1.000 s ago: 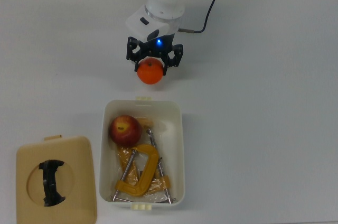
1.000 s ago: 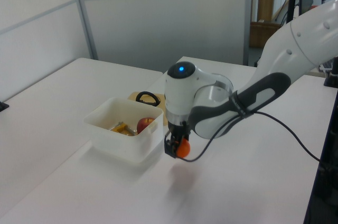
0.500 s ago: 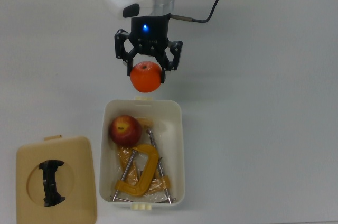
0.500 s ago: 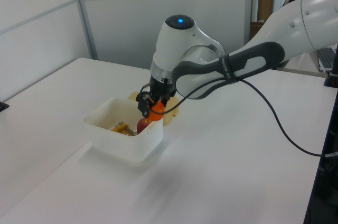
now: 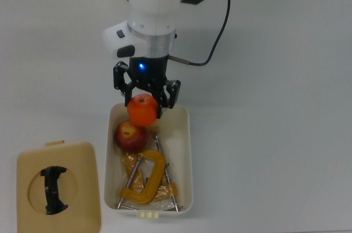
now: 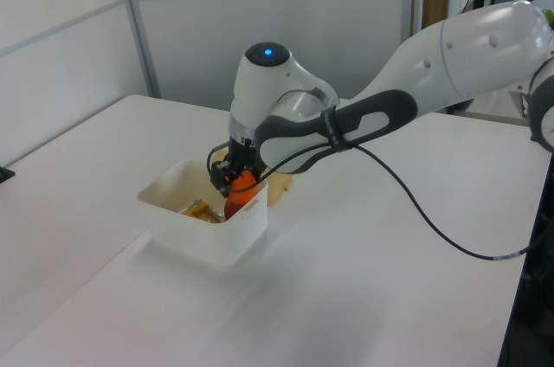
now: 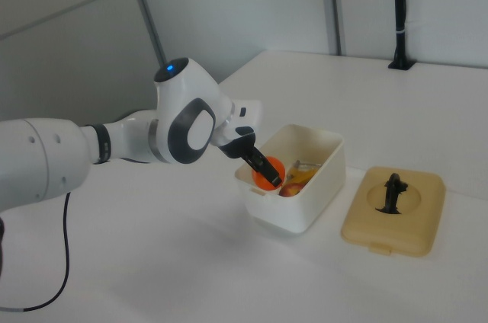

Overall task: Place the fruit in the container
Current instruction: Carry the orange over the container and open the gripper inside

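Gripper (image 5: 144, 100) pinches the orange (image 5: 142, 110) at centre frame, above the container's (image 5: 187, 150) upper end, near the apple (image 5: 130, 136) inside.

A glossy white, rounded robot arm (image 6: 450, 47) with dark grey joint bands is being shown; a blue light is glowing on its wrist, a black cable (image 6: 415, 211) is trailing, and a black two-finger gripper (image 5: 144, 101) is fitted.

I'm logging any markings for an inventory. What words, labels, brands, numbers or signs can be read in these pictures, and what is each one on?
None: no readable text shows in any view.
The arm, tub, lid, clamps, apple and orange bear no legible lettering.
The arm's blue light is a plain lamp, not a sign.
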Robot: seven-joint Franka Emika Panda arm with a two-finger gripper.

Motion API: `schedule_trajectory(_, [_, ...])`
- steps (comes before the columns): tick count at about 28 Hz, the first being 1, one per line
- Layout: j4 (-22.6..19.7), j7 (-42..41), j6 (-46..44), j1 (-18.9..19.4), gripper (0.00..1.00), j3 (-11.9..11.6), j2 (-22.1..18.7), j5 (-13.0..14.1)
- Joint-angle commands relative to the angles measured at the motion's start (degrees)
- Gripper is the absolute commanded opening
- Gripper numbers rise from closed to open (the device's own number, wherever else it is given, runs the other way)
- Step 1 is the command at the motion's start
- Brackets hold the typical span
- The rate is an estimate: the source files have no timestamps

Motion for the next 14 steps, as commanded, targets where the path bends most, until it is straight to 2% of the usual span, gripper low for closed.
schedule_trajectory(1, [2.06,3.72,1.59,0.20,0.80,-0.40,2.77,-1.83])
schedule_trajectory(2, [2.06,4.51,1.60,0.20,1.00,-0.40,2.77,-2.18])
schedule_trajectory(5, [2.15,6.19,1.51,0.20,1.00,-0.31,2.24,-3.24])
schedule_trajectory(14, [2.15,6.02,1.16,0.20,1.00,-0.31,0.75,-2.89])
